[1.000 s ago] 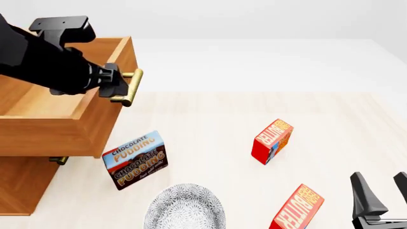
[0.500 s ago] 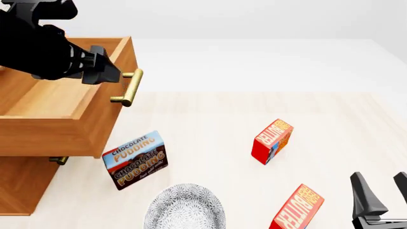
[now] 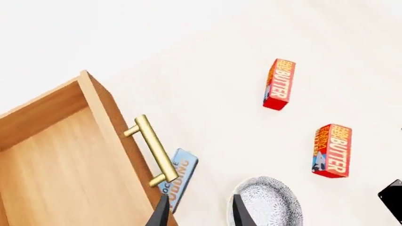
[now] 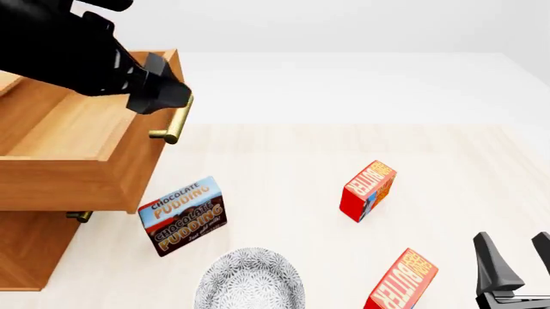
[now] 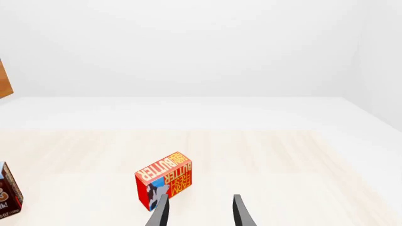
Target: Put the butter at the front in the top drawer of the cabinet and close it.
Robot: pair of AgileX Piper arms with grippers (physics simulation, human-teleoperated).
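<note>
Butter (image 4: 400, 281) beside open right claw (image 4: 518, 266)

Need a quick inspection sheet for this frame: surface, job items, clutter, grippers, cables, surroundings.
Surface: pale wood-look table, white beyond its far edge.
Job's things: cabinet at left; top drawer pulled open, nothing seen inside; brass handle free. Front butter lies near the right gripper, untouched.
Clutter: second butter carton farther back; pudding box beside the cabinet; patterned plate at the near edge.
Grippers: left gripper open, holding nothing, above the drawer's handle end; right gripper open, holding nothing, low at the near right.
Cables: nothing seen.
Surroundings: plain white backdrop, nothing seen.
</note>
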